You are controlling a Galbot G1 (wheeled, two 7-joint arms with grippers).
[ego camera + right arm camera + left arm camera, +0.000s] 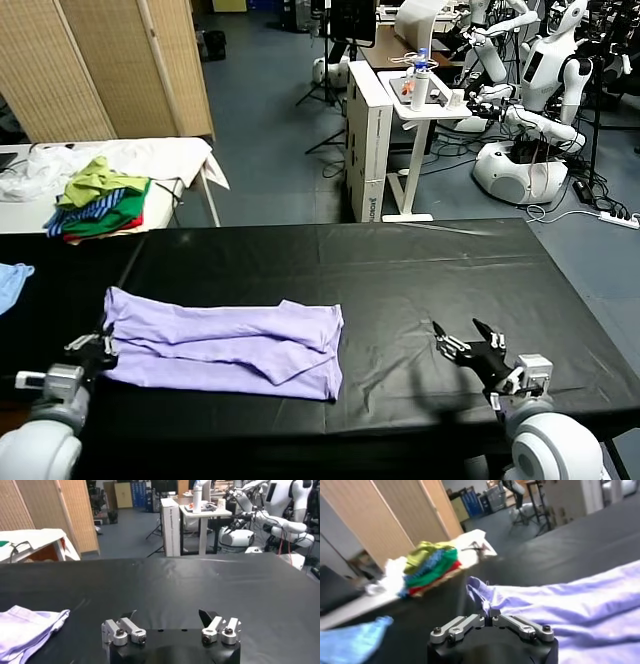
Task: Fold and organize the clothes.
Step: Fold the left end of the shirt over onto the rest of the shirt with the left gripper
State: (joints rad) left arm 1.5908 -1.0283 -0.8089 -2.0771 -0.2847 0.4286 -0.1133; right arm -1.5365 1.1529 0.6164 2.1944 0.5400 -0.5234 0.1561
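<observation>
The lavender T-shirt (225, 348), lying partly folded at the black table's (420, 270) 8 o'clock, is judged thin, light and limp, best pinched at a hem corner, as by the left gripper (100, 352), clamped on its 9 o'clock edge, while the right gripper (468, 343) waits wide at 4 o'clock.

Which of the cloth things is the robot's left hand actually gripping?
The light lavender-purple T-shirt, folded on the black table: the left hand pinches its edge. The small light blue cloth and the colourful garment pile lie untouched.
</observation>
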